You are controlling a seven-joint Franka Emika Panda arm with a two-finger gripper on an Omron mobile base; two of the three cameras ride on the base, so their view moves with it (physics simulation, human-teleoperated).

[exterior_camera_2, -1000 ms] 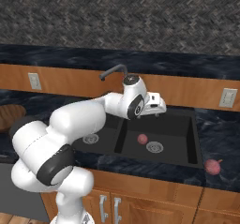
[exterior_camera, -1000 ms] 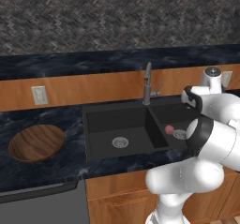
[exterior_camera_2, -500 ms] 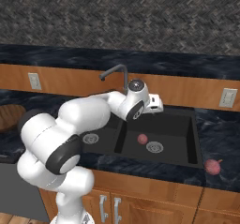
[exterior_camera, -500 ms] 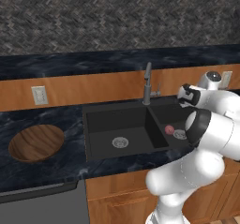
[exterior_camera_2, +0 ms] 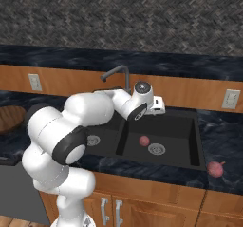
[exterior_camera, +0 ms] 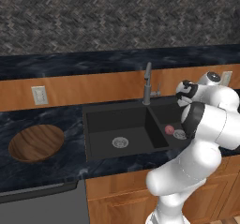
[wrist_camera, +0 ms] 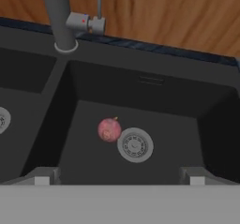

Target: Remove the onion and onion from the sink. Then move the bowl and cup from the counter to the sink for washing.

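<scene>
Your claw hung wide open and empty above the right sink basin; the onion, touching the drain, could have rolled off under an off-centre pinch.

You're looking at rendered home kitchen. Evidence: black double-basin sink set in dark marbled tabletop, grey gooseneck faucet behind it, round metal drain in basin floor. Wood-panel backsplash carries wall outlets; grey herringbone tile wall above. Wooden base cabinets with metal handles below sink. Grey appliance front sits under tabletop at left. Wooden bowl on tabletop, onion in basin.
</scene>
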